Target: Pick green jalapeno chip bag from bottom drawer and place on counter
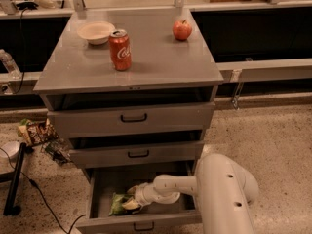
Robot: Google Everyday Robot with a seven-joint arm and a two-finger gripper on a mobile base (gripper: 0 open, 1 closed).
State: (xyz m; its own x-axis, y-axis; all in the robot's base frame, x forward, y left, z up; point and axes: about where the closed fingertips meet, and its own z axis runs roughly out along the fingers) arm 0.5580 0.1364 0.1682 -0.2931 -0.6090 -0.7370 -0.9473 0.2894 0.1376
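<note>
While only one camera view is on hand, it looks down from above and in front at a grey metal cabinet with three drawers.

The counter (156, 65) forms its flat top. On it stand a pale bowl (96, 32), a red soda can (120, 49) and a red apple (182, 29), with bare surface towards the front edge. Below it, the two upper drawers (134, 117) sit nearly shut. The bottom drawer (91, 199) is pulled out towards the camera.

Inside that drawer, near its front left, lies the green jalapeno chip bag (118, 206), crinkled. A white robot arm (222, 189) reaches in from the right. The gripper (133, 198) is down at the bag's right end, touching it or very nearly so. Whether the gripper is closed on the bag or apart cannot be told from this view.

By these signs the task is in its early part: the drawer is open and the gripper has reached the bag, but the bag is not lifted and nothing green is on the counter. A firm hold, the lift out and the placing all appear to remain.

The bag seems to lie flat on the drawer floor. Its long axis runs roughly left to right along the drawer front, with the right end nearest the gripper.
</note>
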